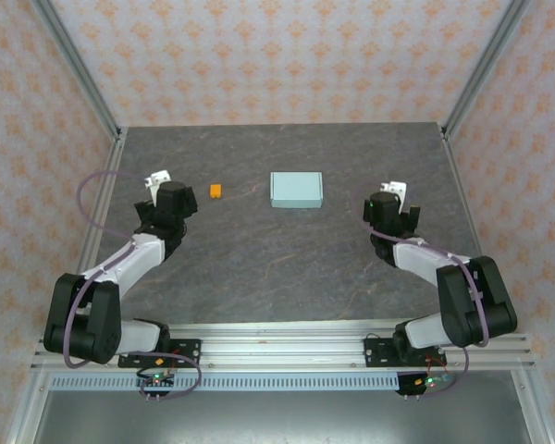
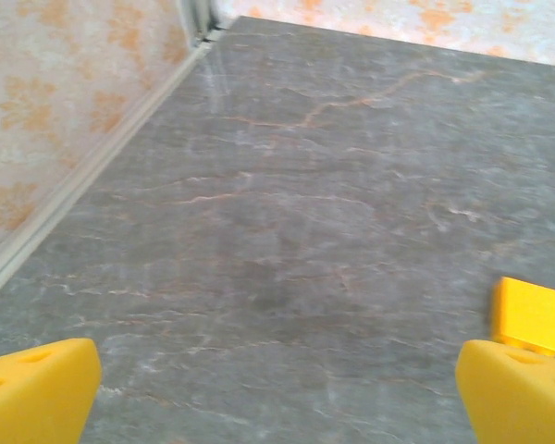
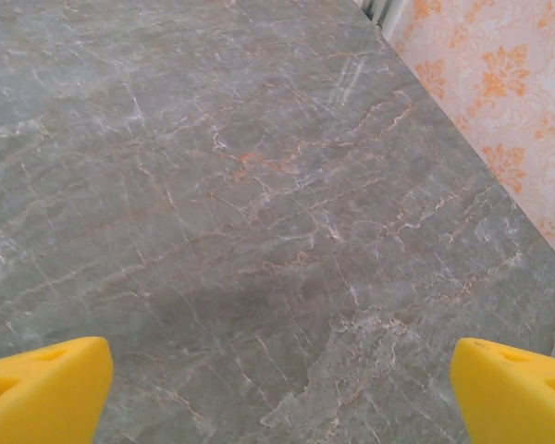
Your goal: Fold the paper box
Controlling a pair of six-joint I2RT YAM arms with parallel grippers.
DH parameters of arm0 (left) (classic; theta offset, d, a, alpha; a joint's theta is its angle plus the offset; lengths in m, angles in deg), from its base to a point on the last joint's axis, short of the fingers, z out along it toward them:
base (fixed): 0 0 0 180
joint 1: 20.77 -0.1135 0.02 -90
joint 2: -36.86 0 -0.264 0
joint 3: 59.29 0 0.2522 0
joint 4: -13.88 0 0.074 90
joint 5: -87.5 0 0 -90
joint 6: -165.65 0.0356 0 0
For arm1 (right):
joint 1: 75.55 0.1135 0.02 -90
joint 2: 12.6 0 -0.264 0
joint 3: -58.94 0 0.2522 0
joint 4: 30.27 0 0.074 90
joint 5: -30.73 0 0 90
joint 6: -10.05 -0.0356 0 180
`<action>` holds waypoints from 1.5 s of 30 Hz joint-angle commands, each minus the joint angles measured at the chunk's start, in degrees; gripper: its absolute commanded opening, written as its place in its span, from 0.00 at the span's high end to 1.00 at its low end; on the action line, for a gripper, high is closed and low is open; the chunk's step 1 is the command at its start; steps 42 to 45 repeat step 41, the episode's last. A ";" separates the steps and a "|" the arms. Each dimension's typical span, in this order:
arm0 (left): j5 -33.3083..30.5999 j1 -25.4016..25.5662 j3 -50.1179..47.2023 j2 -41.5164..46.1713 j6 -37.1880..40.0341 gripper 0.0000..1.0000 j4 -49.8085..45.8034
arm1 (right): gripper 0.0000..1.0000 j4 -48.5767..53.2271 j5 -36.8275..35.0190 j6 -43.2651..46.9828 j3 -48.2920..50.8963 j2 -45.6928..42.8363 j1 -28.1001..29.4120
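As it lies flat on the table, the paper box is a small pale mint-green rectangle just above the centre of the top view, touched by nothing.

- Orange block: small, left of the paper box and well apart from it; in the left wrist view it lies at the right edge, just above the right-hand yellow fingertip.
- Left gripper: upper left of the table, near the orange block. In its wrist view the yellow fingertips sit in opposite lower corners, spread wide over bare grey marbled surface.
- Right gripper: right of the paper box, apart from it. Its own view has the fingertips likewise spread wide, pinching nothing.
- Walls: pale, with an orange floral print.
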 commanded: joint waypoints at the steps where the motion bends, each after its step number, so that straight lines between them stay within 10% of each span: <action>1: 1.07 -1.79 -4.48 1.63 6.09 0.00 12.66 | 0.05 -16.90 -0.41 2.40 4.52 -0.04 -1.81; 14: 16.74 -5.13 -13.61 -11.17 12.80 0.00 37.67 | 0.05 -28.52 14.45 -0.78 9.00 6.89 -8.62; 45: 15.83 -3.98 -12.59 -10.43 13.48 0.00 34.03 | 0.01 -24.24 17.67 -2.35 6.96 6.92 -10.96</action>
